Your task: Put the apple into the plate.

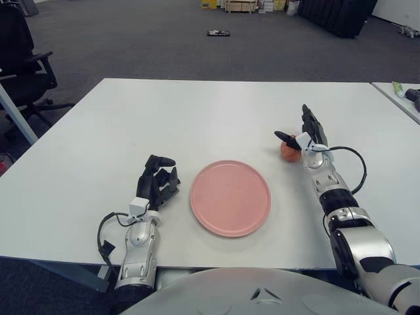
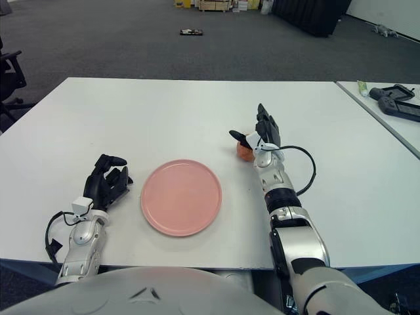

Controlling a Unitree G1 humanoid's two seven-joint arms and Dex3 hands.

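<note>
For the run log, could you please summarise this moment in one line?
right hand open beside apple | apple on table, right of plate | left hand left of plate

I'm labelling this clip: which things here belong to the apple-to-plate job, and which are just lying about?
Job:
- apple
- pink plate
- right hand, fingers open around the apple
- left hand, idle left of the plate

Lying about:
- office chair
- handheld device on the side table
- boxes far back
</note>
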